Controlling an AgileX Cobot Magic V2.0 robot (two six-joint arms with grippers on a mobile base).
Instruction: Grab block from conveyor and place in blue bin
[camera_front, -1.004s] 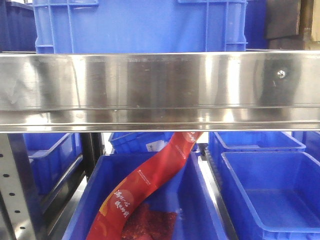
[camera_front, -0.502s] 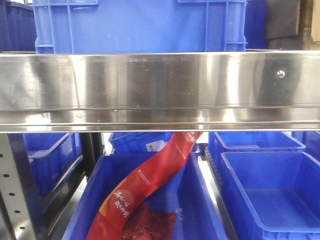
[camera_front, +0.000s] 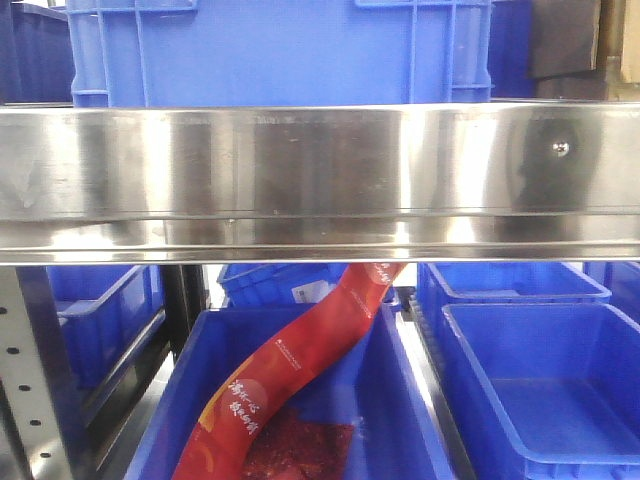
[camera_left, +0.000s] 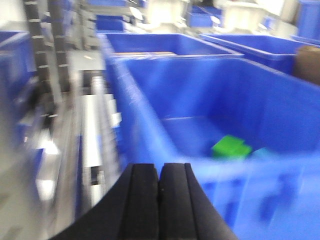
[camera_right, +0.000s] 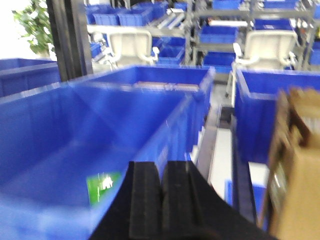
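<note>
Blurred green block (camera_left: 230, 148) (edges smeared) in blue bin (camera_left: 150, 125)

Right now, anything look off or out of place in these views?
One thing: in the front view a long red printed strip hangs from under the steel rail and trails diagonally into the blue bin below, draped loose rather than stowed. Both wrist views are motion-blurred; nothing else stands out.

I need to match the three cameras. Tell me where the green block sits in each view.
Front: not in it.
Left wrist: green block on the blue bin floor, right of centre, above the shut left hand.
Right wrist: lower left, left of the shut right hand.
Shared landmark: the blue bin.
</note>
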